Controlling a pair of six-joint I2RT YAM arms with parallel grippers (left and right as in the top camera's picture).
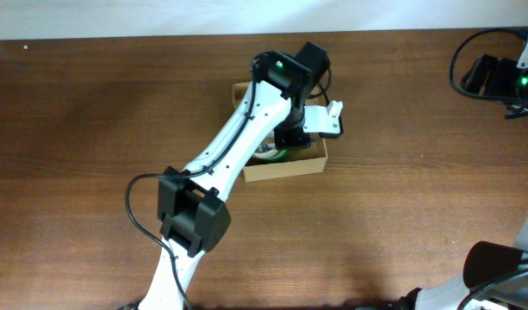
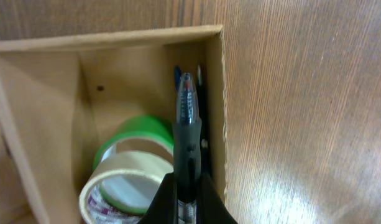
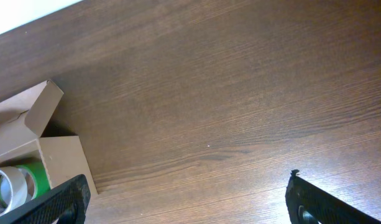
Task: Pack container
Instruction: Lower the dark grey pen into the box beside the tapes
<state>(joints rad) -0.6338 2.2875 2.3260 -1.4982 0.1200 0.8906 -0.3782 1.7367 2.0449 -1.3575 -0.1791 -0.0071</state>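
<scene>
The container, a tan cardboard box, lies open at mid-table under my left arm. My left gripper is shut on a black pen with a clear barrel. The pen points down into the box along its front wall. On the box floor lie a green tape roll and a white tape roll, leaning on each other. In the overhead view the left gripper covers most of the box interior. My right gripper hangs open over bare table, well right of the container.
Tips of other pens show against the box's front wall behind the held pen. The box's flap lid stands open on the far side. The right arm sits at the table's far right corner. Brown wooden table surrounds the box.
</scene>
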